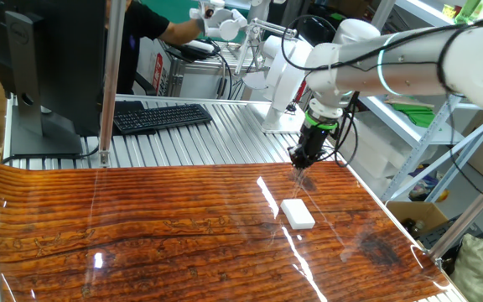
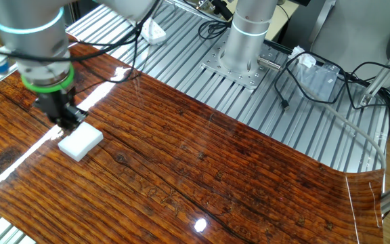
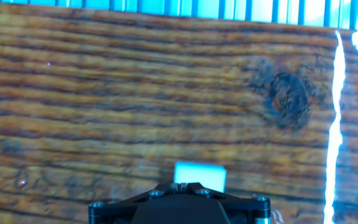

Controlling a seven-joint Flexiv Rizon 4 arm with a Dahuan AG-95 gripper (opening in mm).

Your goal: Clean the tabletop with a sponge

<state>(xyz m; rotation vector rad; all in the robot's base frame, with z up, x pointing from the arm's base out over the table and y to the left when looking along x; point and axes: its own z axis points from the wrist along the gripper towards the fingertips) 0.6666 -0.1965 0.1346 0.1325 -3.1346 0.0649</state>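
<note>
The white sponge [image 1: 298,213] lies flat on the glossy reddish-brown tabletop [image 1: 158,226], towards its right side. My gripper [image 1: 299,161] hangs above the tabletop, a little behind the sponge and apart from it. Its fingers are pressed together and hold nothing. In the other fixed view the gripper [image 2: 70,119] is just above and behind the sponge [image 2: 80,142] on the tabletop [image 2: 202,163]. In the hand view the sponge [image 3: 201,174] shows just past the closed gripper [image 3: 186,184], on the tabletop [image 3: 135,93].
A ribbed silver metal surface [image 1: 191,138] borders the tabletop at the back, with a black keyboard [image 1: 161,116], a monitor stand [image 1: 44,126] and an upright pole [image 1: 107,84]. The arm's base [image 2: 239,64] stands on it. A dark knot [image 3: 284,96] marks the wood.
</note>
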